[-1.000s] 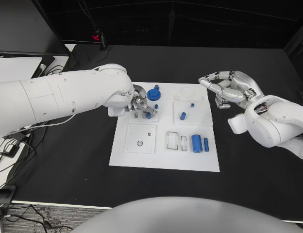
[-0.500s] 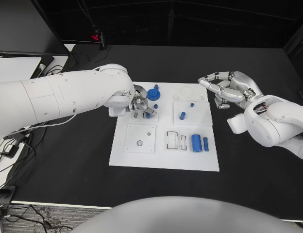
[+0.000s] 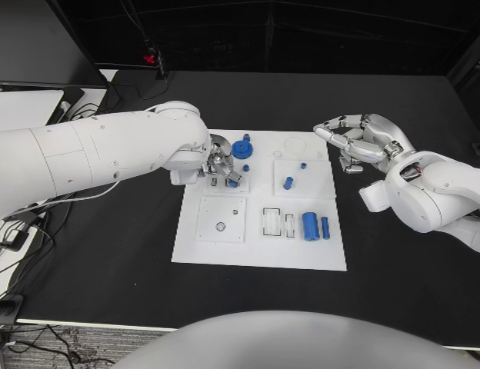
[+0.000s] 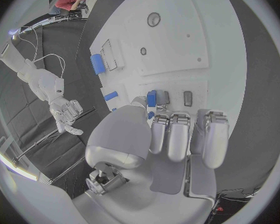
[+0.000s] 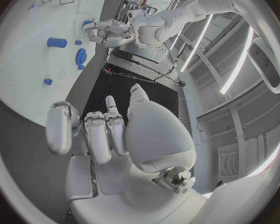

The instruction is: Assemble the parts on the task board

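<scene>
Head view of the black table with the white task board lying flat at its middle. The left hand is lowered over the board's upper left area, just beside a blue gear; in the left wrist view its fingers are drawn close together around a small blue peg, pinched at the tips above two dark slots in the board. Whether the peg touches the board cannot be told. The right hand hovers beside the board's upper right corner, off the board, fingers curled inward with nothing between them; the right wrist view shows the same curled fingers. On the board, a short blue pin lies near the upper middle, and a thick blue cylinder lies just beside a thinner blue rod at the lower right.
</scene>
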{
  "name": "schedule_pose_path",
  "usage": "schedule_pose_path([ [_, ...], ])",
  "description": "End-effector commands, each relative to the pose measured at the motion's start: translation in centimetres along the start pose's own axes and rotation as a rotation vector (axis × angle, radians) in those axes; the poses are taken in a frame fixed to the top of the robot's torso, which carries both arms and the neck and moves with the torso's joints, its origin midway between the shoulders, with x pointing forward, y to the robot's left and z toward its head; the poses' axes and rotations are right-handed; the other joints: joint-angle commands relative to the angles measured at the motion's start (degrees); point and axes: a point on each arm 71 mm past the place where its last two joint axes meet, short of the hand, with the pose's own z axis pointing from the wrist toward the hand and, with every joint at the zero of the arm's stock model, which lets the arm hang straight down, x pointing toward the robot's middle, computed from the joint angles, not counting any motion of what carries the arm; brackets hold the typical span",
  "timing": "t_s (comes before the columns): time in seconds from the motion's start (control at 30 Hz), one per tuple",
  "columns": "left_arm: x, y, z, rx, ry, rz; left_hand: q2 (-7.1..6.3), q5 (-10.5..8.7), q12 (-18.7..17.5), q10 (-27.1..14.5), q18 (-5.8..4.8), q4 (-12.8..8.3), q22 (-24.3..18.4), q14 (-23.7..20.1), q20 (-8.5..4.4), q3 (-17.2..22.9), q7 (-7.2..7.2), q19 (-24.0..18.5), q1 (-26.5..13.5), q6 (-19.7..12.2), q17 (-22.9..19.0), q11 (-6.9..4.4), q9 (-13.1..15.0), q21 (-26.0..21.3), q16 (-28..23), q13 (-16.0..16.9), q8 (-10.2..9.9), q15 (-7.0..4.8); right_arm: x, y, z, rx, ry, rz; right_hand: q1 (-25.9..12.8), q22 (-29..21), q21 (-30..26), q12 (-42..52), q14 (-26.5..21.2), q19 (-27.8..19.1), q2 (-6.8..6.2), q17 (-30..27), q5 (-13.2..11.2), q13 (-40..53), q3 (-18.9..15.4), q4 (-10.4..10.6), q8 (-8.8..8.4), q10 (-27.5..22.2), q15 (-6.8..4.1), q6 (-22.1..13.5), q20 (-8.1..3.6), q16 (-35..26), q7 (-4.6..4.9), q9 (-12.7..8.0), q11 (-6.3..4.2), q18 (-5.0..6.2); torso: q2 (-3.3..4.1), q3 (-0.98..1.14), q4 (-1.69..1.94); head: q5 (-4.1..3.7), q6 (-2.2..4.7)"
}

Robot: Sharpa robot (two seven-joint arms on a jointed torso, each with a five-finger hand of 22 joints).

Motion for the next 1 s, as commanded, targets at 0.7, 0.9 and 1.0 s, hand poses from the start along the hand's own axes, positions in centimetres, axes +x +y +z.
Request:
schedule_pose_path([
  [0.7,-0.5,1.4,-0.7,0.02,-0.043,-0.036,-2.16,1.58,0.1,6.2,-0.37,-0.4,15.1,6.0,-0.33,5.8,0.04,6.0,6.3,-0.4,15.1,-0.28,2.2,0.2,0.0,15.1,-0.4,-0.24,-0.1,-0.5,-0.1,0.022,0.002,0.003,0.1,6.0,-0.4,0.1,6.0,-0.5,0.81,15.1,0.2,15.1,-0.4,0.0,0.36,6.2,0.45,-0.6,0.08,0.1,1.73,0.1,0.4,0.79,-0.01,0.06,0.03,-0.29,-0.26],
  [0.9,-0.8,2.2,-1.1,0.006,-0.054,-0.049,-2.41,1.39,0.1,6.2,-0.37,-0.3,15.1,6.0,-0.32,5.9,0.06,6.0,6.2,-0.3,15.1,-0.27,2.4,0.2,0.0,15.1,-0.3,-0.24,-0.2,-0.6,-0.1,0.024,0.0,0.002,0.1,6.0,-0.4,0.1,6.0,-0.5,0.81,15.1,0.2,15.1,-0.4,0.0,0.36,6.2,0.45,-0.6,0.08,0.1,1.73,0.1,0.4,0.79,0.02,0.01,0.03,-0.32,-0.47],
  [1.0,-0.9,2.6,-1.2,-0.009,-0.057,-0.053,-2.44,1.25,0.1,6.2,-0.37,-0.1,15.1,6.0,-0.31,6.0,0.07,6.0,6.1,-0.2,15.1,-0.25,2.5,0.2,0.0,15.1,-0.2,-0.23,-0.2,-0.6,-0.2,0.024,-0.001,0.002,0.1,6.0,-0.4,0.1,6.0,-0.5,0.81,15.1,0.2,15.1,-0.4,0.0,0.36,6.2,0.45,-0.6,0.08,0.1,1.73,0.1,0.4,0.79,0.04,0.07,0.09,-0.25,-0.51],
])
